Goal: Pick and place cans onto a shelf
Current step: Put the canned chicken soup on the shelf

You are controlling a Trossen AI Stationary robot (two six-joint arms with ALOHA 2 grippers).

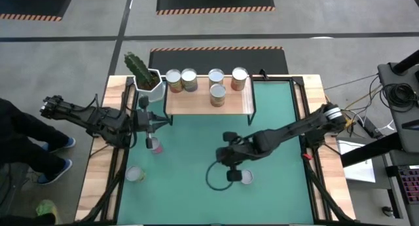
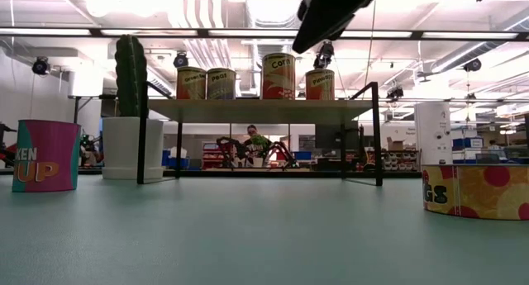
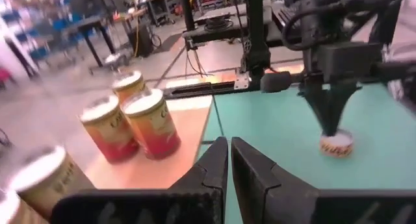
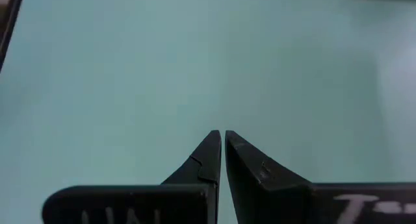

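A: Where do the cans stand?

B: Five stand upright on the shelf [image 1: 208,103]: four in a back row [image 1: 190,79], one [image 1: 217,95] in front. Three are on the green mat [image 1: 275,121]: a pink one [image 1: 154,145] by the left gripper [image 1: 152,124], a pale one [image 1: 135,174] nearer the front left, and one [image 1: 247,177] just beside the right gripper [image 1: 230,175].

A: And the jaws?

B: Both pairs are closed tip to tip, holding nothing. The left gripper [image 3: 229,149] hangs by the shelf's left end; the right [image 4: 223,141] points down over bare mat.

A: Anything else?

B: A cactus pot [image 1: 149,84] sits at the shelf's left end.
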